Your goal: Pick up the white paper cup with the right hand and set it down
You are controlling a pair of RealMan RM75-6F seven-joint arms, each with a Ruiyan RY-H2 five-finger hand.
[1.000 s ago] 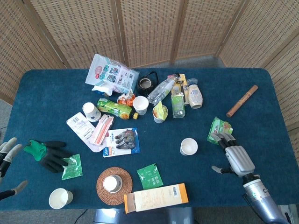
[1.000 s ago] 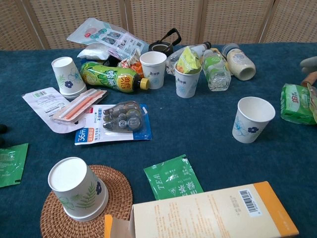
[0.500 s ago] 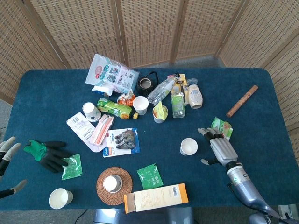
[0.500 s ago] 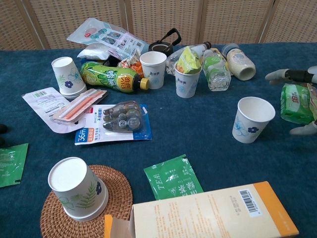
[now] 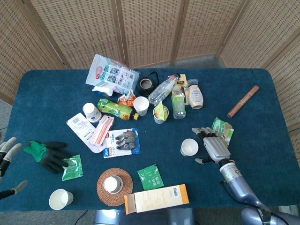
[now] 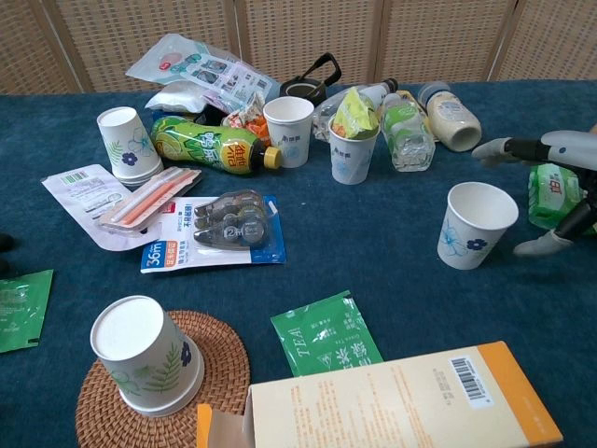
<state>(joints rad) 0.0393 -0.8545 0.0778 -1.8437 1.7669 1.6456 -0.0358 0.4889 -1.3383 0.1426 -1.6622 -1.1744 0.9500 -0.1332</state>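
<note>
Right hand [image 5: 213, 147] with fingers spread, empty, just beside upright paper cup [image 5: 189, 146] toward the table's [image 5: 42, 93] right edge.

bright even daylight, soft faint shadows, both views sharp

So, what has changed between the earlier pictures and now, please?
The right hand moved left across the table toward the white paper cup. It is now close beside the cup, fingers spread, but holds nothing yet. The cup stands upright in the same spot. The left hand stayed at the table's left edge, and the other items did not move.
</note>
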